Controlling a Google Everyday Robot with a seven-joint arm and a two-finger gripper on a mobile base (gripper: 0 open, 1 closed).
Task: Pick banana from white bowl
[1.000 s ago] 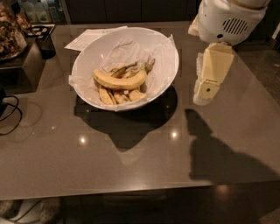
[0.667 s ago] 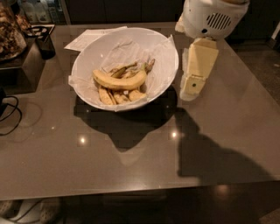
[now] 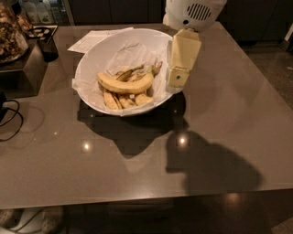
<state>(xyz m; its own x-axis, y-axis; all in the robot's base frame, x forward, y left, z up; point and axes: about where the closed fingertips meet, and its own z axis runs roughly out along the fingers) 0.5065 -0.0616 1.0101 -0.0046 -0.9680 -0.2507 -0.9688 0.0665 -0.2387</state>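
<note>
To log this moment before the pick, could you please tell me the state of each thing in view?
white bowl: upright on the table, paper-lined, holding the fruit.
banana: whole, unpeeled, lying in the bowl, not gripped.
smaller banana pieces: lying beneath the banana.
gripper: pointing down at the bowl's rim, apart from the banana.
sheet of paper: flat on the table behind the bowl.

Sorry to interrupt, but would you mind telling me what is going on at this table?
A robot arm is going for the whole, curved yellow banana in the big round white bowl lined with crumpled paper. Its cream-coloured gripper hangs at the bowl's right rim, not touching the banana, which lies in the bowl among smaller banana pieces.
</note>
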